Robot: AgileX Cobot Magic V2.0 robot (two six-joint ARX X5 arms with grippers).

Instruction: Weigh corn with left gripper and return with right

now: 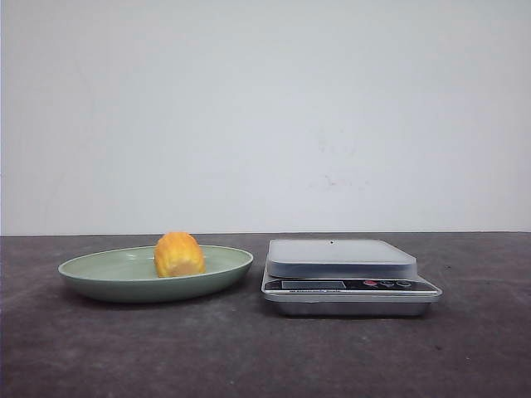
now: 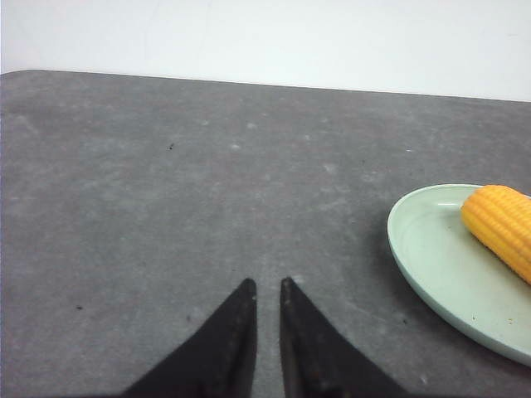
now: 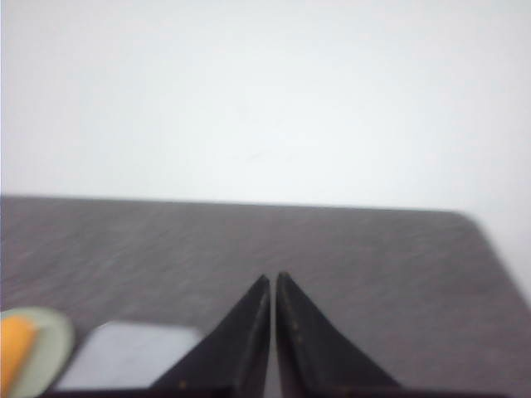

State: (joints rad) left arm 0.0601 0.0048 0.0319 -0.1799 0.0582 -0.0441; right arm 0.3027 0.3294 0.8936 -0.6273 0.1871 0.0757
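Observation:
The corn (image 1: pixel 178 254) is a stubby yellow-orange cob lying in a pale green plate (image 1: pixel 104 267) on the left of the dark table. In the left wrist view the corn (image 2: pixel 502 228) and the plate (image 2: pixel 427 257) lie off to one side of my left gripper (image 2: pixel 267 283). That gripper hovers over bare table, its black wedge fingers close together with only a narrow slit and nothing between them. My right gripper (image 3: pixel 275 277) is shut and empty, with the corn (image 3: pixel 15 348) at the edge of its blurred view. Neither gripper shows in the front view.
A silver kitchen scale (image 1: pixel 342 257) with a flat pale platform stands right of the plate, its display and buttons facing front. The right wrist view shows the scale (image 3: pixel 124 356) beside the plate (image 3: pixel 56 338). A white wall lies behind the table's far edge.

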